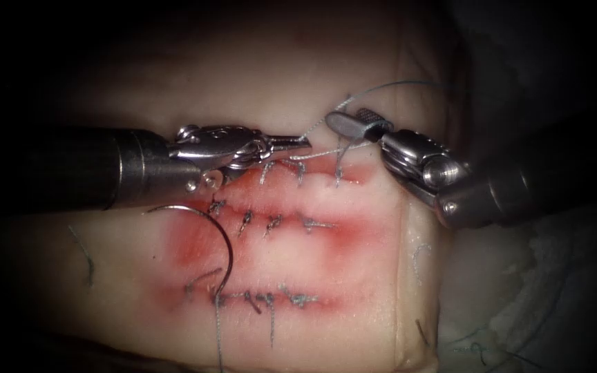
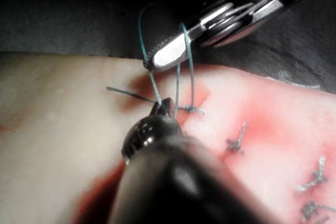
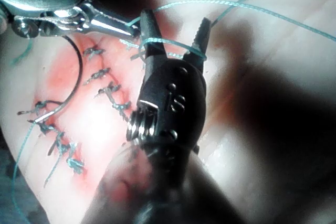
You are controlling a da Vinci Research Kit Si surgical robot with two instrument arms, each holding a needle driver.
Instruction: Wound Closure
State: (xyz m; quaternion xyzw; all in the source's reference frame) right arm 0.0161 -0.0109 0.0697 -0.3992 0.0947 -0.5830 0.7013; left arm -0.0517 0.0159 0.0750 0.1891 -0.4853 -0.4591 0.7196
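We see the left arm's silver steel hand point(image 1: 297, 144) reaching in from the left of the endoscope view, its jaws closed on the thin blue-green suture thread point(image 1: 326, 150) just above the topmost cut. The right arm's silver hand point(image 1: 354, 123) enters from the right with its jaws spread apart; the thread is looped around them, as the right wrist view shows point(image 3: 173, 43), and they grip nothing. The dark curved steel needle point(image 1: 224, 242) lies free on the pale pink pork tissue point(image 1: 354, 255) at lower left of the endoscope view, held by neither hand, its thread end near the lowest of the three stitched cuts point(image 1: 271, 224). Red fluid point(image 1: 195, 242) stains the tissue around the cuts.
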